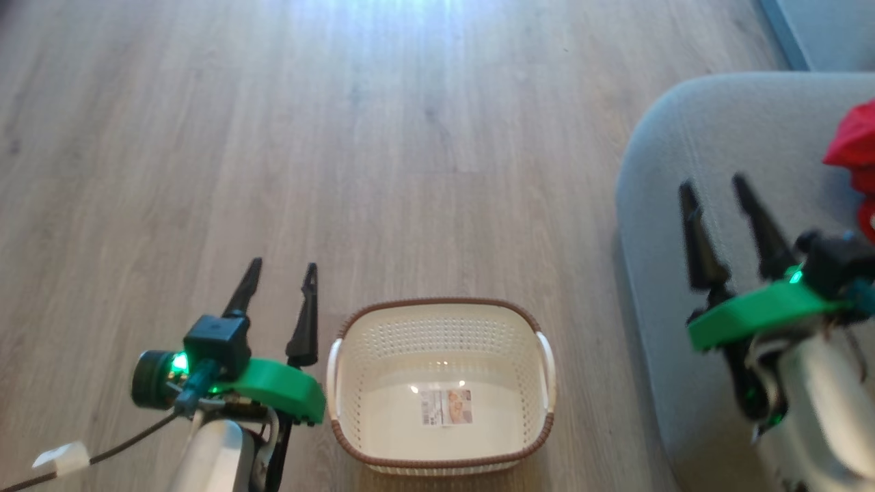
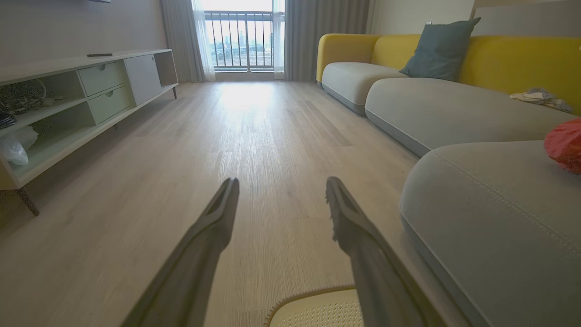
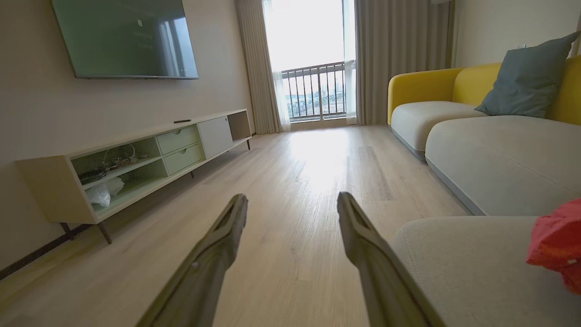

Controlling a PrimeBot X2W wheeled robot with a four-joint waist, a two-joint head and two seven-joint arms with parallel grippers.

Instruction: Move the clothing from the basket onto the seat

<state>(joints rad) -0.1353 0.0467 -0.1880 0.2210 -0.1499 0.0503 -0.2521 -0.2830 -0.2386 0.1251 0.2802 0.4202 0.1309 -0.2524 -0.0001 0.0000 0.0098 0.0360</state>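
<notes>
The cream basket [image 1: 441,321] with a brown rim stands on the wood floor at the bottom centre, holding just a paper label [image 1: 447,407]. Red clothing [image 1: 854,147] lies on the grey seat [image 1: 711,137] at the right edge; it also shows as a red bundle [image 2: 565,145] in the left wrist view and the clothing [image 3: 556,240] in the right wrist view. My left gripper [image 1: 281,270] hangs open just left of the basket, nothing between its fingers. My right gripper [image 1: 714,186] is open above the seat, left of the clothing.
A long low TV cabinet [image 3: 136,159] runs along the left wall, under a wall screen [image 3: 125,38]. A yellow-backed sofa [image 2: 431,91] with a blue-grey cushion [image 2: 438,47] extends behind the seat. A crumpled cloth [image 2: 540,97] lies on it. Wood floor [image 1: 342,137] stretches ahead toward the balcony window.
</notes>
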